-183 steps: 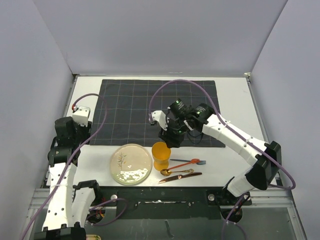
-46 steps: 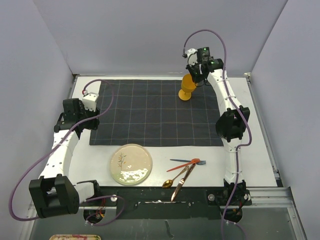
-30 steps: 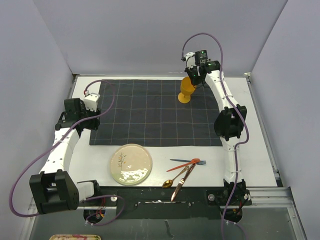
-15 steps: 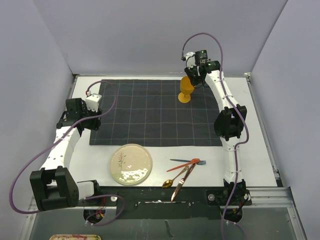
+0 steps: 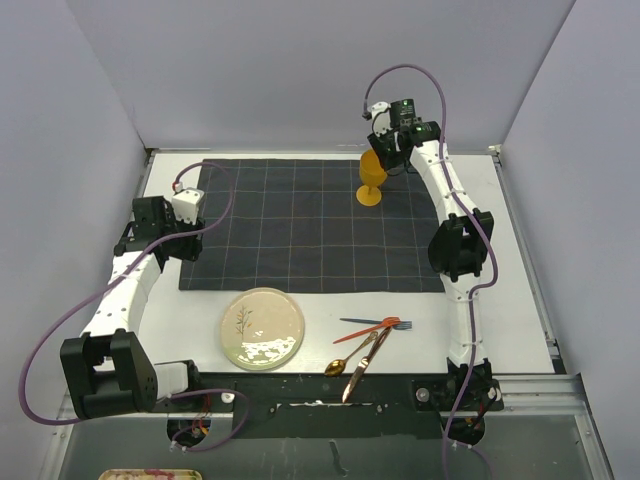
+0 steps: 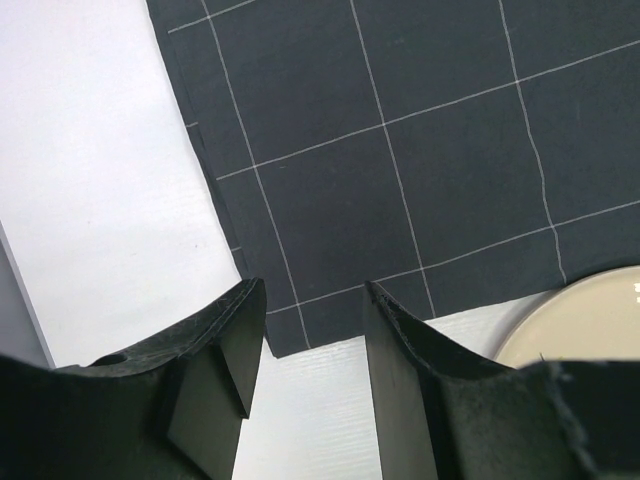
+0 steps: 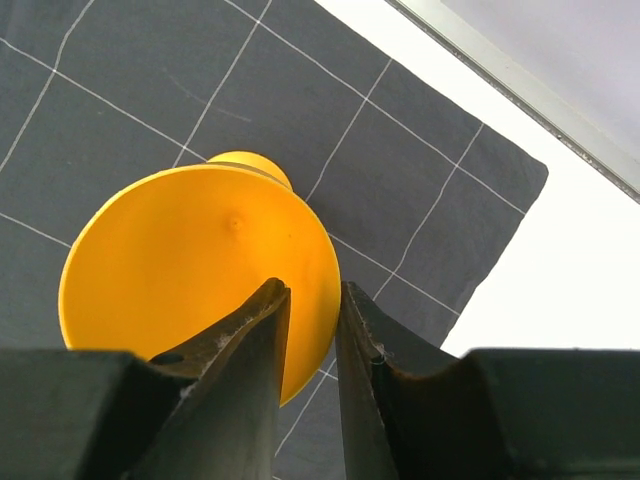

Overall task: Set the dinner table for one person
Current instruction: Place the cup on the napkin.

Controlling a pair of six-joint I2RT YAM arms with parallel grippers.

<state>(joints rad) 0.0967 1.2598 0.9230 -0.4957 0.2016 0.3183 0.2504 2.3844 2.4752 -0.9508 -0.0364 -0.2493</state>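
Note:
An orange goblet-shaped cup [image 5: 372,178] [image 7: 180,250] stands upright on the far right part of the dark grid cloth [image 5: 300,230], which lies on the white dinner table [image 5: 480,300]. My right gripper [image 5: 385,152] [image 7: 312,288] hangs over the cup, its jaws a little apart and straddling the near rim: one finger inside the bowl, one outside. My left gripper [image 5: 160,245] [image 6: 312,290] is open and empty above the cloth's near left corner [image 6: 262,340].
A cream plate [image 5: 262,328] [image 6: 590,320] lies on the table in front of the cloth. To its right lie a blue fork [image 5: 378,324], an orange spoon across it, a gold spoon [image 5: 345,362] and a knife [image 5: 362,360]. Walls close in the table on three sides.
My right jaws have parted around the cup's rim, and the cup stays standing on the cloth. My left arm has crept slightly forward.

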